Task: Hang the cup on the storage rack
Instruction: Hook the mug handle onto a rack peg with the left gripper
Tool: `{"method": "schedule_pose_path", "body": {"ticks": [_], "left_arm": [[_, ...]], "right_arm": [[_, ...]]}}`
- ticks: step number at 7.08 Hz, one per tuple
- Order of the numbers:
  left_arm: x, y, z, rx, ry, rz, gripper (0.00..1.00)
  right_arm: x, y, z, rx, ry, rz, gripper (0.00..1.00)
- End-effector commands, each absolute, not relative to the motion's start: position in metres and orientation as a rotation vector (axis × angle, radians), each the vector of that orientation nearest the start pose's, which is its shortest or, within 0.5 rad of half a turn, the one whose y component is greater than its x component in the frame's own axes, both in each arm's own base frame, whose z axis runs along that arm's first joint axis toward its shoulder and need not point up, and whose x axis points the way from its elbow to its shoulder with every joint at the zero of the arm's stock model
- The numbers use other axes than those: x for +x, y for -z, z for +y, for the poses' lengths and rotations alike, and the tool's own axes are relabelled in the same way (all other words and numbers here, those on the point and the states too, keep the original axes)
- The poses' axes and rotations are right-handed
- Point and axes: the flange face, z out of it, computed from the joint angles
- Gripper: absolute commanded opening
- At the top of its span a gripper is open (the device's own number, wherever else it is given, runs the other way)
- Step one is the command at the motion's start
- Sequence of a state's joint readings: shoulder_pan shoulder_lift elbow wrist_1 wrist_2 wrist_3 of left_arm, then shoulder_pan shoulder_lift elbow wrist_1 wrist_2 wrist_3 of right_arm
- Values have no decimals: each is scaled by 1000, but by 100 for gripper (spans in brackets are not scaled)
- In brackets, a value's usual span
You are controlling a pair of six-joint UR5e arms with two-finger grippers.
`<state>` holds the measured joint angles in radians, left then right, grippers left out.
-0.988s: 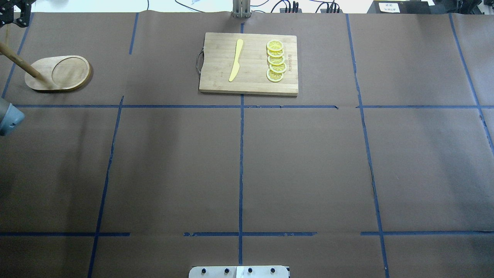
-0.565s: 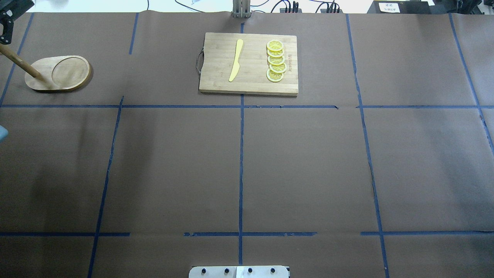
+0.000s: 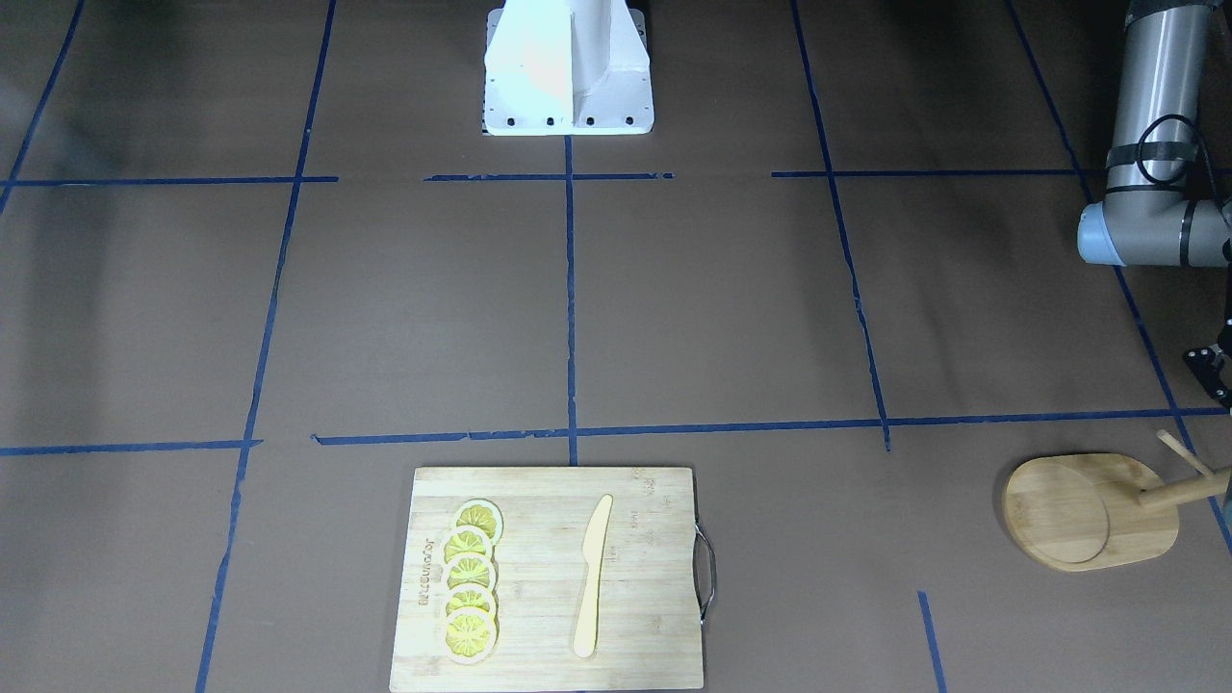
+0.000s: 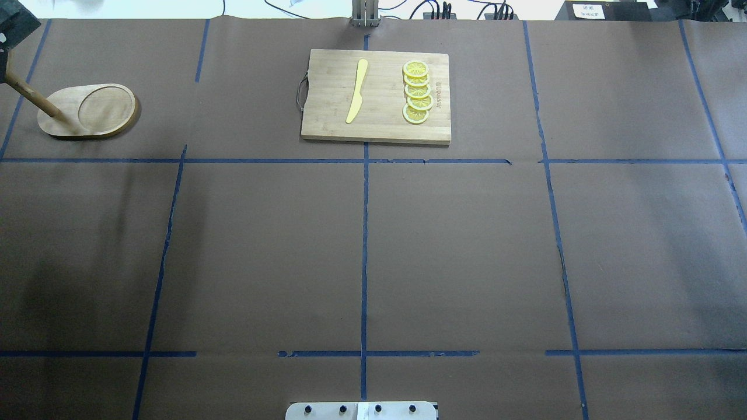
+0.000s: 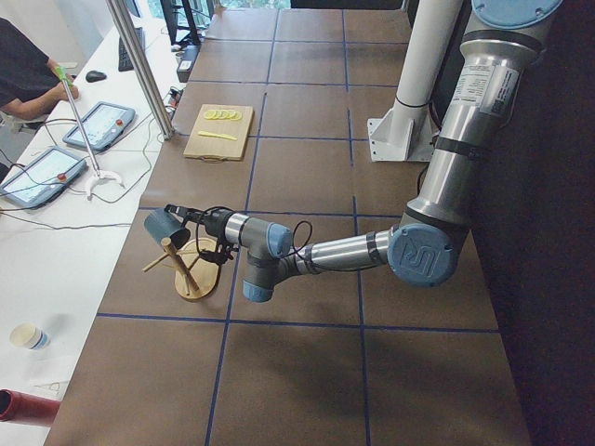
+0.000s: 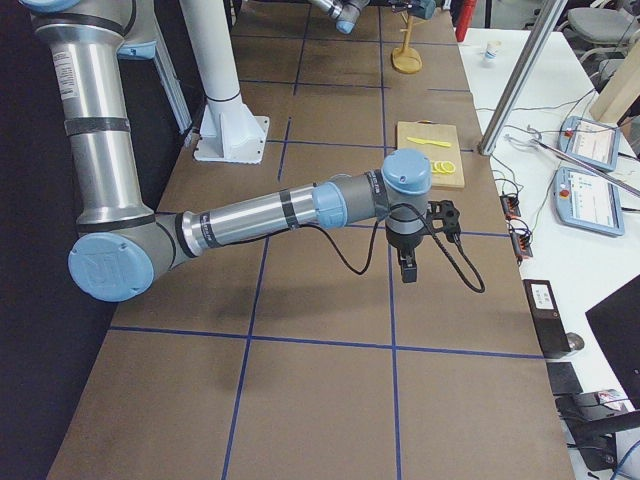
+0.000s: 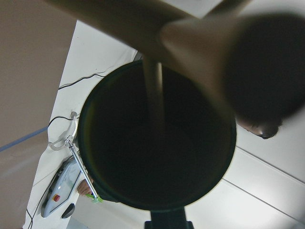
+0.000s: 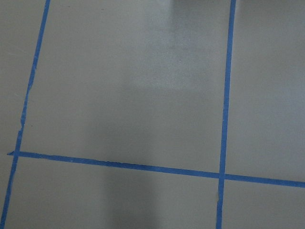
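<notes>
cup (image 5: 164, 226) by the rack (image 4: 105, 109), frame left
your left gripper (image 5: 179, 216) seems clamped on it; stiff, slick, breakable: hold its wall

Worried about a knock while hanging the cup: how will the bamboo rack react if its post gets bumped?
The storage rack looks light, thin bamboo, so it would probably slide on the paper. Its slanted post rises from one end of the base, so a push from the cup might tip it.

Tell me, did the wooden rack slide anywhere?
No. The storage rack sits at the same spot just above the blue tape line, in the overhead view's left corner.
</notes>
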<state>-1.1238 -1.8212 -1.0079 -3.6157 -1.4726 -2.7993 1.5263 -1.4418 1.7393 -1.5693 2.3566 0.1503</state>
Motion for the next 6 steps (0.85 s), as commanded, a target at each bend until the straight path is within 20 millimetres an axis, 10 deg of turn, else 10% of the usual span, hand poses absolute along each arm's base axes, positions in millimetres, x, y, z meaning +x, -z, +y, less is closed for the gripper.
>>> {"method": "schedule_pose_path", "body": {"ticks": [1,3,4,6], "left_arm": [[114,-590,-566,-52,1728,2099,2],[115,-594,-564,-57,1730,2088,42],[113,-603,-559,-57,1743,2070,99],[113,-603,-557,-101,1725,2060,100]], "right_arm": [[38,-507,-548,206,18,-804,100],[38,-508,-548,205,17,-804,100],[38,-507,-548,206,18,-804,100],[38,-508,-548,205,17,-804,100]]}}
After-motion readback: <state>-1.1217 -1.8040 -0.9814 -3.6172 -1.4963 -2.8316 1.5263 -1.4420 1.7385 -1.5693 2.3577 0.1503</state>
